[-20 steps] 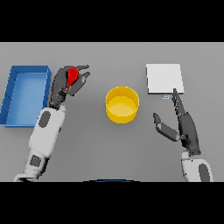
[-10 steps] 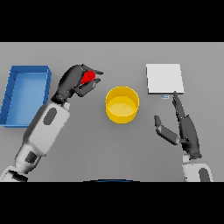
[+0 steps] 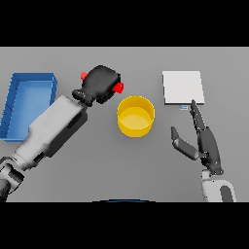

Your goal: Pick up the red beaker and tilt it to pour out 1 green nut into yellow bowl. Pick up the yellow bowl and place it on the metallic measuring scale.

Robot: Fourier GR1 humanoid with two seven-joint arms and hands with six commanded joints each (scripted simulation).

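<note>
- Red shows at 2 spots around my left hand [image 3: 101, 83]: one bit at its upper left edge, one at its right edge toward the bowl. I read both as ends of the red beaker [image 3: 118, 87], so its long axis runs roughly left to right, tipped well off upright.
- My left hand is clenched round the beaker, dark fingers wrapped over its middle, covering most of it. It is lifted clear of the grey table [image 3: 87, 175].
- Relation that matters now: the yellow bowl [image 3: 136, 115] sits just right of and below the hand in view, near but apart. The beaker's right end points toward the bowl's upper left rim and, as far as I can judge from this angle, stops just short of it.
- I cannot see the green nut; it is most likely still inside the beaker, as the bowl looks empty.
- My judgement: the pour is under way but not confirmed, and the hand likely needs to shift right so the beaker's mouth hangs over the bowl.
- My right hand [image 3: 204, 141] rests at the right, fingers straight and relaxed, holding nothing. It lies just below the metallic measuring scale [image 3: 182, 87] and is the hand nearer to it.
- A blue bin [image 3: 48, 78] stands at the far left, beside my left arm.
</note>
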